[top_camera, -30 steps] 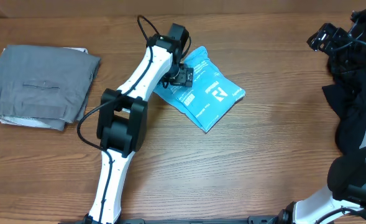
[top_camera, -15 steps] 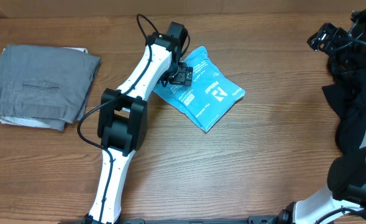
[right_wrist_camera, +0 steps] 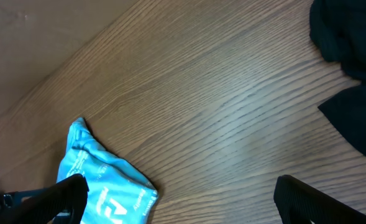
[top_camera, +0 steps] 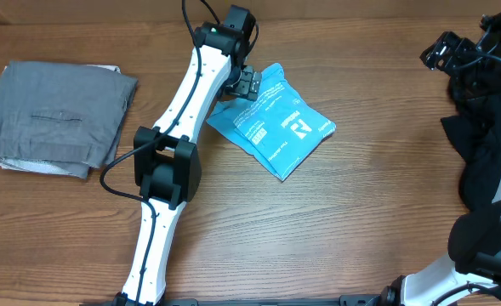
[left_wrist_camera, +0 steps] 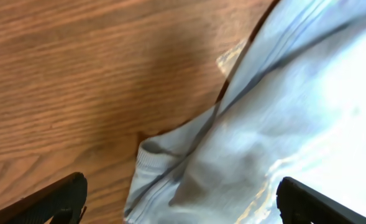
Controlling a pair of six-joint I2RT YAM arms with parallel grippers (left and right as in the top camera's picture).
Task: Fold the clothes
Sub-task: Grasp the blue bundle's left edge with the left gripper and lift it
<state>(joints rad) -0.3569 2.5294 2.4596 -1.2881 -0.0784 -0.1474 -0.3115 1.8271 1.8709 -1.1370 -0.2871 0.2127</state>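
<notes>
While the left gripper (top_camera: 245, 85) hangs over the T-shirt (top_camera: 277, 129) at its upper left corner as seen from overhead, we note its jaws spread wide with nothing between them. The wrist view shows a hemmed edge of pale blue cloth under the gap; we cannot tell whether a fingertip touches it. We record the T-shirt as a compact folded packet lying askew on the table (top_camera: 344, 221), white lettering up. Well to the right of the T-shirt, the right gripper (right_wrist_camera: 181, 200) also stands fully open and empty above bare wood. A heap of dark clothes (top_camera: 488, 144) lies further right of the T-shirt. Well to its left we see a folded grey garment (top_camera: 59, 119), a strip of white showing under its edge.
</notes>
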